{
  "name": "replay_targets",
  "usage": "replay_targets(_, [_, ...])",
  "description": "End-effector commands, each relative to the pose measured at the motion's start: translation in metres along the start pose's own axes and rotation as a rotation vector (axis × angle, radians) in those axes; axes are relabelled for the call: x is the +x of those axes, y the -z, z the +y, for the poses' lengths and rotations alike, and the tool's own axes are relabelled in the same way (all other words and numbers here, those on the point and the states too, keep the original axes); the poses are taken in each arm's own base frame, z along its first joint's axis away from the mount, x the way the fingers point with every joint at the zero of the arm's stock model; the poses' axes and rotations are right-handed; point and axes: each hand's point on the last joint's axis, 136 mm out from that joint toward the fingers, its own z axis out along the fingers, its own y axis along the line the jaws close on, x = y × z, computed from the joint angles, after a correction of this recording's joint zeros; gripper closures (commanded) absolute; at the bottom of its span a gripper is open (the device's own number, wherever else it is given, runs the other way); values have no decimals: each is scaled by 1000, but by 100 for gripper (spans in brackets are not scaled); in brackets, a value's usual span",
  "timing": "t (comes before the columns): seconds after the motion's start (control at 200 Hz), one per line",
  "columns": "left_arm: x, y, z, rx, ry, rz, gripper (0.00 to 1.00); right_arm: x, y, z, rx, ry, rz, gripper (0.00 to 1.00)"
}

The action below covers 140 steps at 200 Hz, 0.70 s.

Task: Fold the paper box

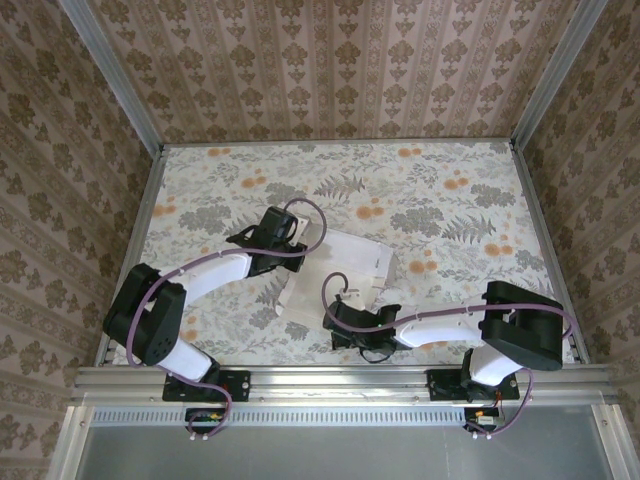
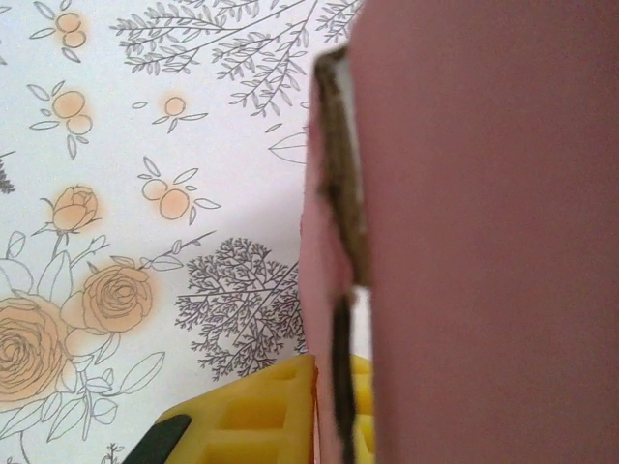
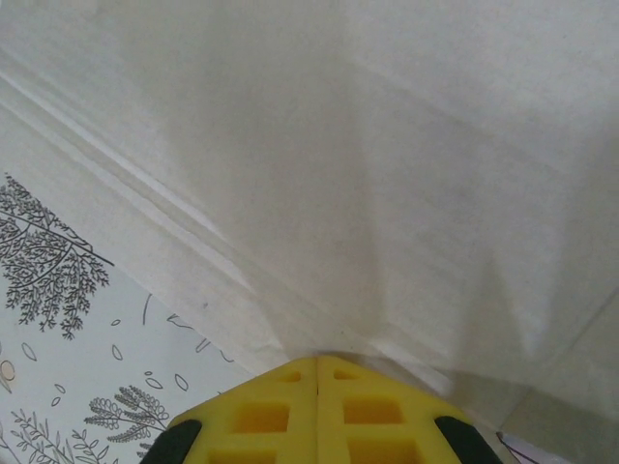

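Floral table — paper box pinched by left gripper and right gripper.

"What sort of room am I logged into here?"

"A robot test cell in a lab, I'd say. Bare aluminium frame rails box in the table, and two white-and-black robot arms are bolted along the near one. The brown damask wallpaper panels and the flower-printed table cover look like set dressing to me."

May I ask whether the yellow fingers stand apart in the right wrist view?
No, the fingers of the right gripper meet along a thin seam at the paper box.
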Motion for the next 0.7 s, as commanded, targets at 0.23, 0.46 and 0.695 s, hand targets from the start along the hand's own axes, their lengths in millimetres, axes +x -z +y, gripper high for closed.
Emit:
replay_targets(0.23, [12, 0, -7, 20, -74, 32, 90, 1, 5, -19, 72, -22, -19, 100])
replay_targets(0.46, [16, -3, -16, 64, -44, 7, 90, -8, 12, 14, -64, 41, -24, 100])
replay_targets(0.695, [12, -8, -27, 128, -74, -47, 88, -59, 70, 31, -195, 180, -68, 100])
